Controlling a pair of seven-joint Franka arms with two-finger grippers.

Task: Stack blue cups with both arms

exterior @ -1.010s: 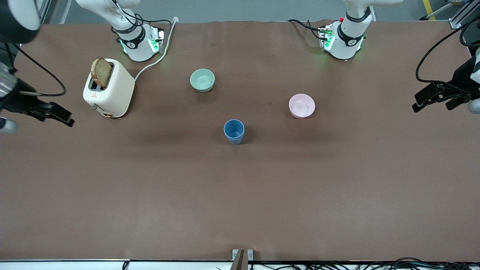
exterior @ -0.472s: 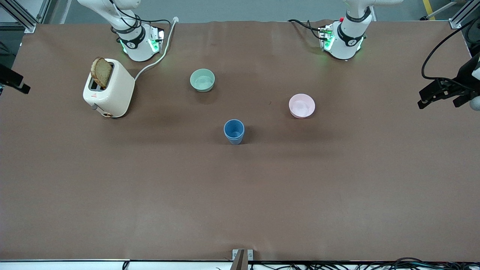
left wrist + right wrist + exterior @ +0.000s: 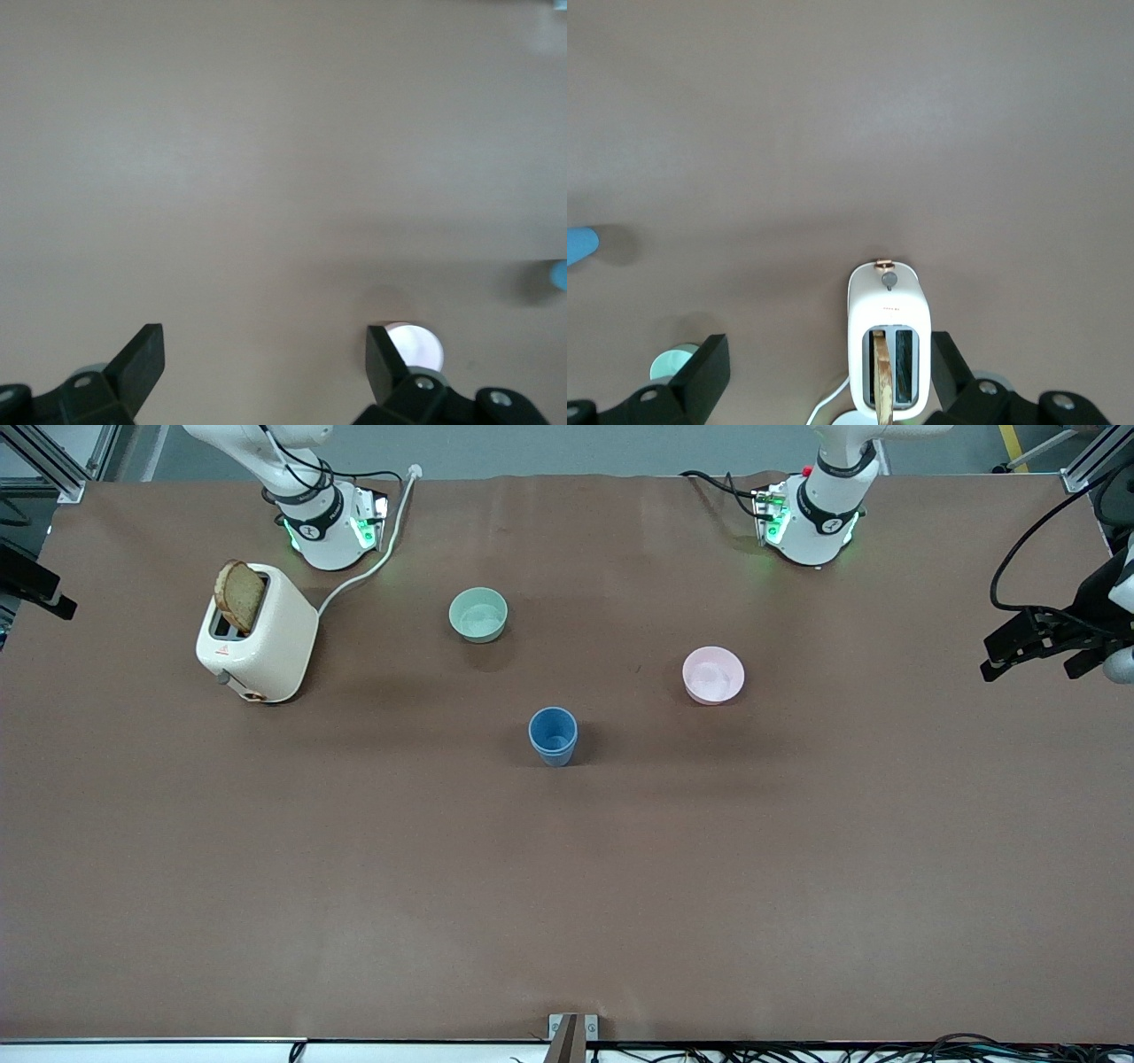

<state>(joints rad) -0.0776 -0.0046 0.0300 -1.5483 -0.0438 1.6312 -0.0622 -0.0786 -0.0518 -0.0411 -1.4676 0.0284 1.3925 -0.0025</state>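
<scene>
Brown paper-covered desk [image 3: 567,886], carrying five items. Matte blue tapered plastic cups [image 3: 553,735]: upright near the desk's middle, one nested inside the other so that they read as a single tumbler with a doubled rim; nearer the front camera than both bowls, touching neither, and free of both hands. Pale green round bowl [image 3: 478,614]: upright, farther from the front camera than the cups, toward the right arm's end. Pink round bowl [image 3: 713,674]: upright, toward the left arm's end, well apart from the green bowl. Cream two-slot toaster [image 3: 257,633]: near the right arm's base, white cord running toward that base, with a brown slice of toast [image 3: 240,595] standing tilted out of one slot. Left black two-finger hand [image 3: 1028,646]: in the air over the desk's edge at the left arm's end, fingers [image 3: 142,359] spread wide, holding nothing. Right black two-finger hand [image 3: 824,372]: up over the right arm's end of the desk, fingers [image 3: 709,363] spread wide and empty, the toaster showing between them in the right wrist view.
</scene>
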